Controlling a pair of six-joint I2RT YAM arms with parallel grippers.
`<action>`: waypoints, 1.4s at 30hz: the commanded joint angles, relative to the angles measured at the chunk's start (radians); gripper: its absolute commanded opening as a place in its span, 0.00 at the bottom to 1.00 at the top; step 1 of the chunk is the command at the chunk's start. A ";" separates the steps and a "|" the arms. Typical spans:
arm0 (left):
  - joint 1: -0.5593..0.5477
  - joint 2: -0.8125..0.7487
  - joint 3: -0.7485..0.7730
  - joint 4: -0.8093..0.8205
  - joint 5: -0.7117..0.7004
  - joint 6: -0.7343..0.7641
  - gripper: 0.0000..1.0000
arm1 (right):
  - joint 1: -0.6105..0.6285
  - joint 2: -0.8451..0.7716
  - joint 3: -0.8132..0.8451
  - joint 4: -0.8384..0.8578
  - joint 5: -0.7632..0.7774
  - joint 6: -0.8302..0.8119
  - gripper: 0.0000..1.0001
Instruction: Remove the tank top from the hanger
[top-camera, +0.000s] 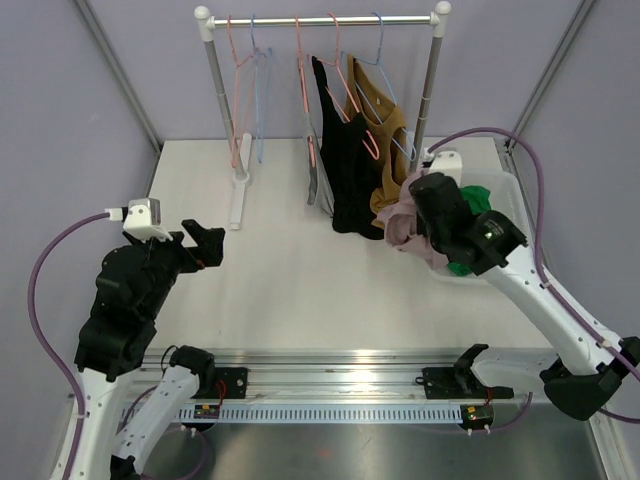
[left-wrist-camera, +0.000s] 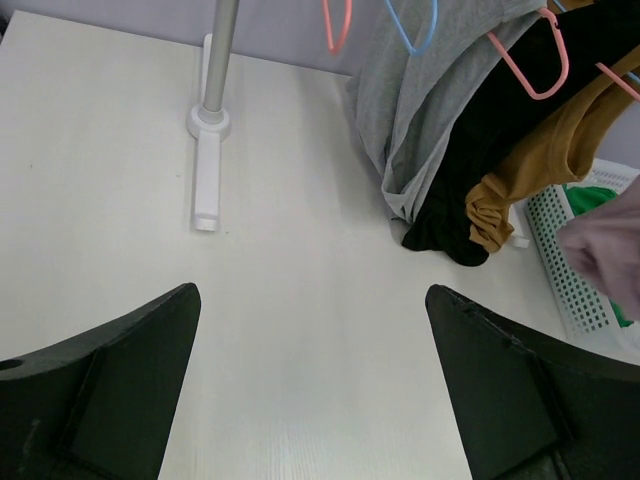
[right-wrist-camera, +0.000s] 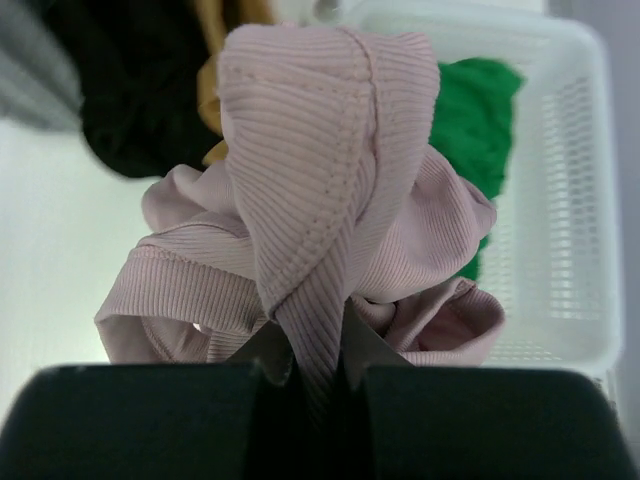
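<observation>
Right gripper (right-wrist-camera: 318, 368) is clamped on the pink top (right-wrist-camera: 330, 150), apparently off its hanger; next, release over the basket (right-wrist-camera: 590, 200); left gripper (left-wrist-camera: 310, 330) stands wide apart

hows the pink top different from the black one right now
The pink top is bunched into a wad and pinched in the shut right pincer; the black top hangs full length from the rack. The pink top is held above the edge of the white basket; the black top's hem touches the table. Both are soft garments near the rack's right end.
</observation>
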 joint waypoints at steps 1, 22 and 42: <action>-0.003 -0.016 -0.015 0.021 -0.052 0.032 0.99 | -0.108 0.001 0.099 -0.066 0.094 -0.085 0.00; -0.003 0.203 0.319 -0.063 0.095 -0.001 0.99 | -0.596 0.251 0.155 0.121 -0.165 -0.139 1.00; -0.253 1.053 1.121 -0.046 -0.177 0.045 0.99 | -0.596 -0.312 -0.278 0.398 -0.975 0.090 0.95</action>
